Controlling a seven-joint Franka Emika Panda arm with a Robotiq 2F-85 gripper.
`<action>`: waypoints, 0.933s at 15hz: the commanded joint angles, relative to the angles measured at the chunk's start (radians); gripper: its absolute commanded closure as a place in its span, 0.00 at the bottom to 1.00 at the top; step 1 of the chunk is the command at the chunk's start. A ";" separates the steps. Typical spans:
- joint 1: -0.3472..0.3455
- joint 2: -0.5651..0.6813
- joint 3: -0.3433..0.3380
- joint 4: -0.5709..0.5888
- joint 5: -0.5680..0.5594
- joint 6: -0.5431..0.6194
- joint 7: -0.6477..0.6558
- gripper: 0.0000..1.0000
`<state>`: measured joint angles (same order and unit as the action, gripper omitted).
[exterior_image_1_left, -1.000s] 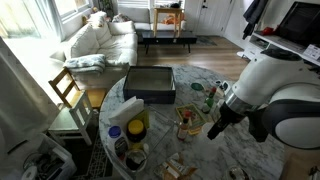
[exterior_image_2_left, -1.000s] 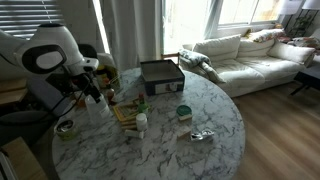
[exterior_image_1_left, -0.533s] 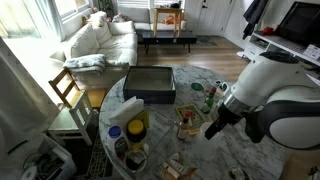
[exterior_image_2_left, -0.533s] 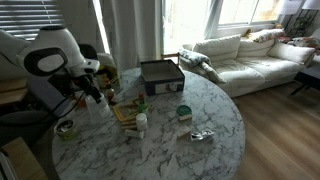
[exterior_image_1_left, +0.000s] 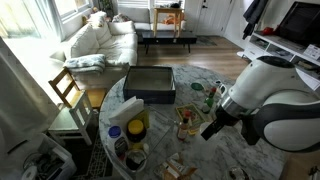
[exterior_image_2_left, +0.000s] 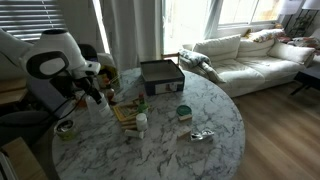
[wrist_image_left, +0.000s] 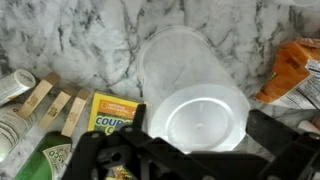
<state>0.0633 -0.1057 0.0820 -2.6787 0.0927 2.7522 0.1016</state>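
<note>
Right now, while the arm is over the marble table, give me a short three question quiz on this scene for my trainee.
1. True or false: the jaws are shut on the clear plastic cup.
2. In the wrist view, what lies right beside the cup? A) a yellow booklet B) a spoon C) a phone
3. In both exterior views, what dark thing sits on the round table on the side toward the sofa?
Key: 1 false, the jaws stand open. 2 A. 3 the dark box.
</note>
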 joint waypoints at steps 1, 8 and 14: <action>0.014 0.030 -0.004 0.002 0.033 0.019 -0.013 0.00; 0.012 -0.003 -0.021 0.024 0.057 -0.028 -0.103 0.00; 0.016 -0.006 -0.020 0.046 0.051 -0.075 -0.156 0.00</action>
<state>0.0639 -0.1074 0.0739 -2.6401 0.1233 2.7190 -0.0102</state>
